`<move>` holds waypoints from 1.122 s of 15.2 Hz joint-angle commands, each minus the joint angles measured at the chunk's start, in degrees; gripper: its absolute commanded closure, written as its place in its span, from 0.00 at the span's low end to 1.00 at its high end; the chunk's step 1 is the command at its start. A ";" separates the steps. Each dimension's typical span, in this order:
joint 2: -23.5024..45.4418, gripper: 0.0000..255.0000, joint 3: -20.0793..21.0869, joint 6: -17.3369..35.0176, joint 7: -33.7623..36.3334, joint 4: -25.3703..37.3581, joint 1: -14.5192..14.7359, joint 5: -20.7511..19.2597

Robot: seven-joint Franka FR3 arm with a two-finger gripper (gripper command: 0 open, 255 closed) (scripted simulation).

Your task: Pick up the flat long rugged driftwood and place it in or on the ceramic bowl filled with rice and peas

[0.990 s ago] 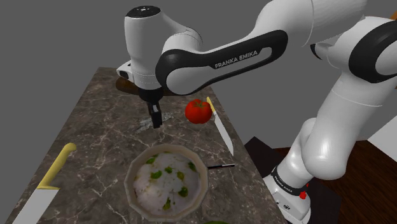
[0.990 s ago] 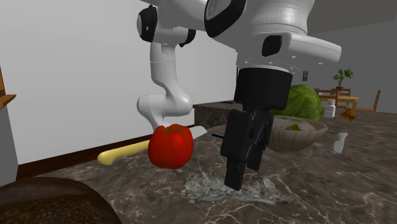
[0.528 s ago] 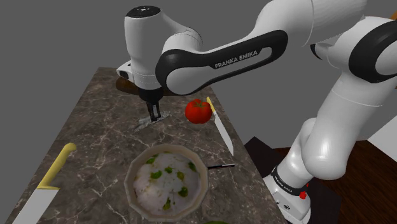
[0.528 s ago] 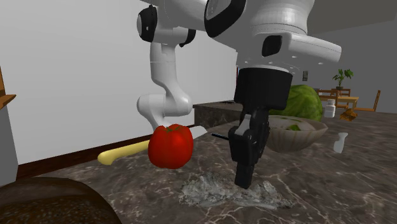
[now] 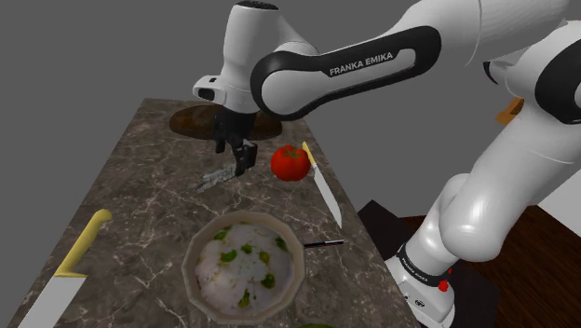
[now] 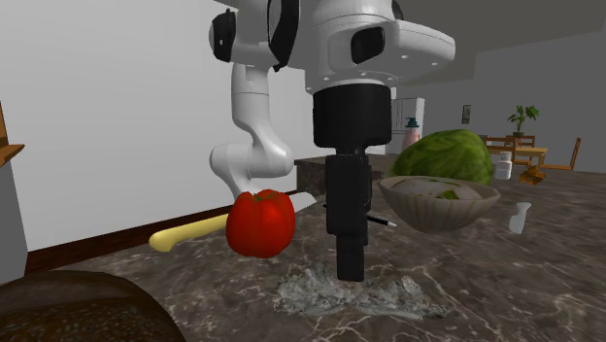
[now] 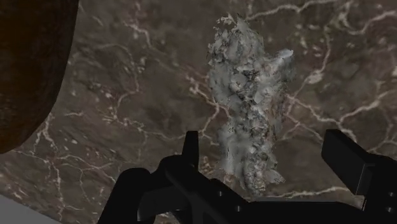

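Marbled dark counter (image 5: 140, 186) lies under my hand (image 6: 350, 270), whose fingers stand apart in the wrist view, with one end of the driftwood (image 7: 251, 95) between them. That grey, rugged piece lies flat right beneath the tips; I cannot tell whether they touch it. Just beside it, on the shoulder view's right, sits a tomato (image 5: 290, 162), with a knife (image 5: 324, 191) past that. Nearer the stand, well apart from the driftwood, is the bowl (image 5: 191, 266) of rice and peas.

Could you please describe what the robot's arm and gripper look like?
The arm has glossy white rounded links with dark joint bands; one reads FRANKA EMIKA in white. Its gripper is all black and boxy, with two jaws.
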 commanded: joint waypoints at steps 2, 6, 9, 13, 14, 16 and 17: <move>-0.01 0.00 -0.50 3.15 -8.17 -1.89 -0.28 2.24; 2.01 0.00 -0.35 6.40 -7.51 -3.26 -0.17 1.29; 2.01 0.00 -0.35 6.40 -7.51 -3.26 -0.16 1.29; 2.01 0.00 -0.35 6.40 -7.51 -3.26 -0.16 1.29; 2.01 0.00 -0.35 6.39 -7.50 -3.25 -0.16 1.29; 2.01 1.00 -0.35 6.39 -7.50 -3.25 -0.16 1.29; 2.01 1.00 -0.35 6.39 -7.50 -3.25 -0.16 1.29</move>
